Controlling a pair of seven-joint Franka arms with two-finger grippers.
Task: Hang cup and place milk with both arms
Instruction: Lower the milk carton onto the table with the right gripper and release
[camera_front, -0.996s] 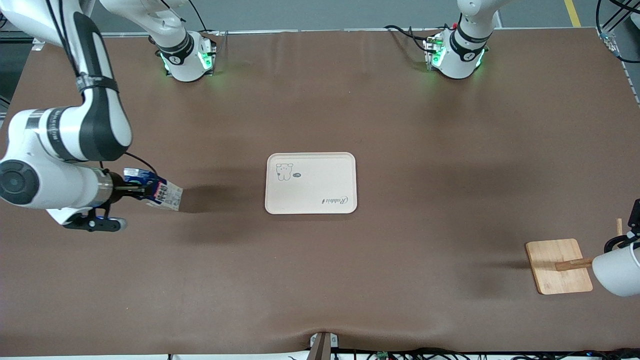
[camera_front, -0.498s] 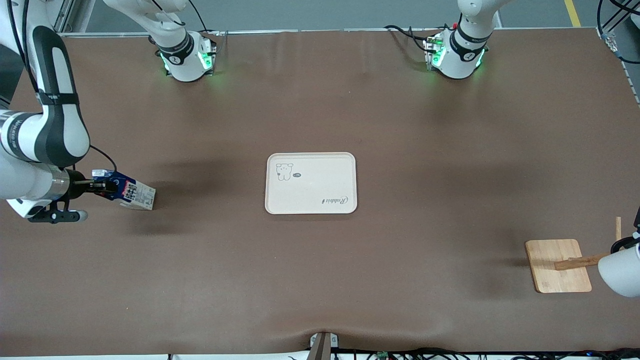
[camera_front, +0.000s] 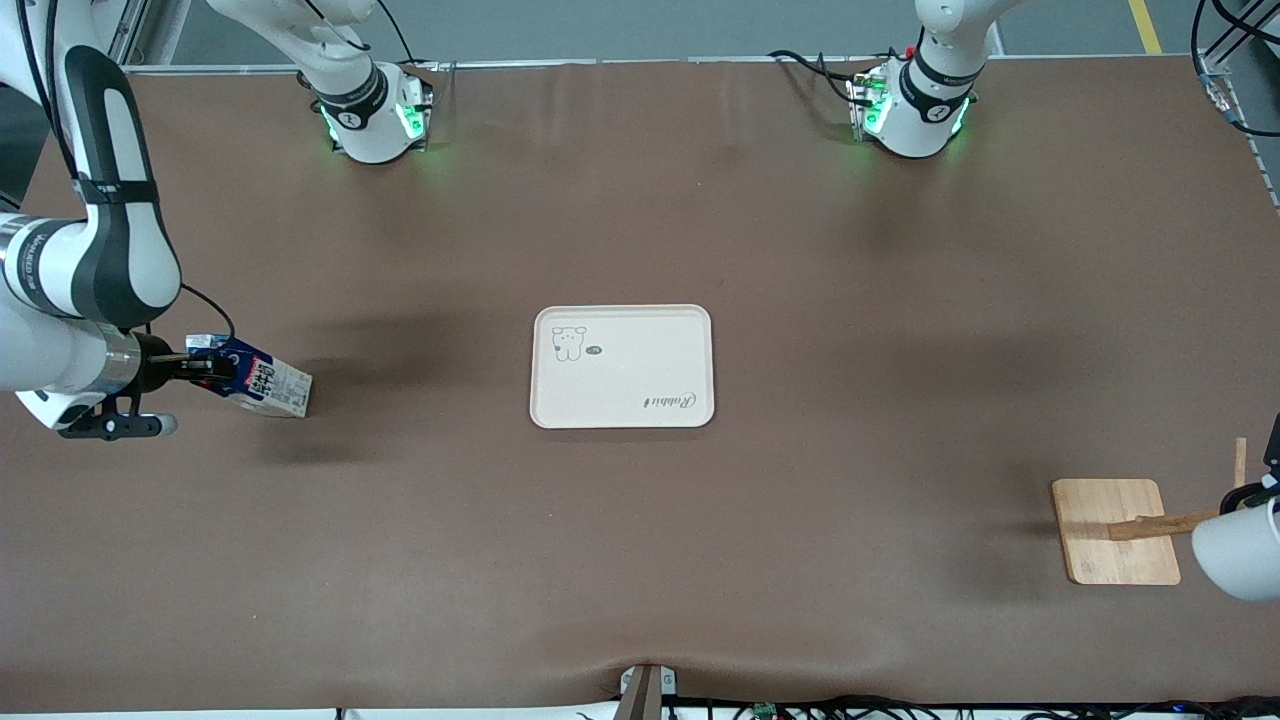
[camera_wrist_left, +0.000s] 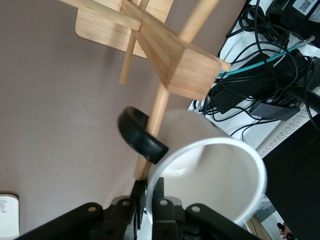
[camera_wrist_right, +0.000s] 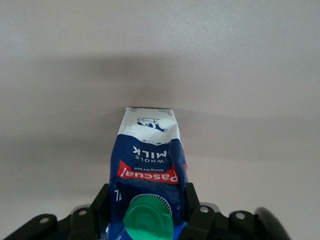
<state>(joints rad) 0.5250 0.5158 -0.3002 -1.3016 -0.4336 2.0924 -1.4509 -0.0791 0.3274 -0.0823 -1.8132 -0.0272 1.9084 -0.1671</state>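
My right gripper (camera_front: 213, 369) is shut on the top of the milk (camera_front: 262, 384), a dark-blue carton with a green cap (camera_wrist_right: 148, 218). The carton is tilted, its pale base low over the table at the right arm's end. My left gripper (camera_wrist_left: 149, 199) is shut on the rim of the white cup (camera_front: 1238, 548) at the left arm's end. The cup's black handle (camera_wrist_left: 140, 135) lies against a thin peg (camera_wrist_left: 161, 102) of the wooden rack (camera_front: 1114, 531). I cannot tell whether the peg passes through the handle.
A cream tray (camera_front: 640, 350) with a small bear print lies at the table's middle. The rack's flat base lies near the table's edge, nearer to the front camera than the tray. Cables and a power strip (camera_wrist_left: 260, 95) lie off the table by the cup.
My right arm has carried the milk away from the tray toward the right arm's end of the table, then nearly stopped. The cup has shifted slightly at the rack's peg.
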